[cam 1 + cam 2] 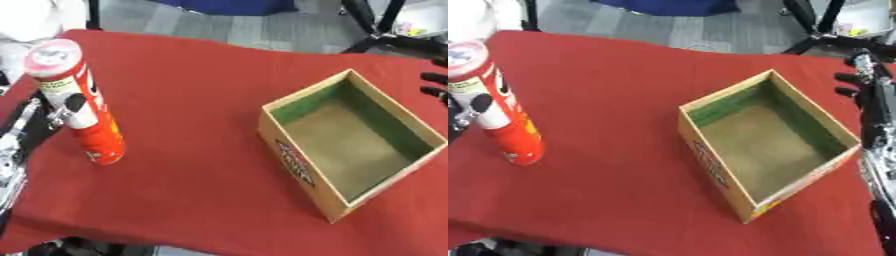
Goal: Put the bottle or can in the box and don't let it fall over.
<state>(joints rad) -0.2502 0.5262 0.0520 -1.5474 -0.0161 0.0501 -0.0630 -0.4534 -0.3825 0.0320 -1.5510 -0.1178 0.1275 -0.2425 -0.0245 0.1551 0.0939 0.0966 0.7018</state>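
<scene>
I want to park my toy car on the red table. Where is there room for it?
The widest bare stretch of red tablecloth lies between the tall red can and the open box. The far side behind both is bare too. It is crowded at the left edge, where the left hand's fingers wrap the can.

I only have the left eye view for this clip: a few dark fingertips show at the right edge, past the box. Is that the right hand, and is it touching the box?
Observer: Yes, that is the right hand. It is apart from the box, with red cloth showing between them.
Operator: Is it holding anything?
Observer: No. Its fingers are relaxed and empty.
Operator: Where does the arm run?
Observer: The right arm comes down the view's right edge, beside the box and not over it.
</scene>
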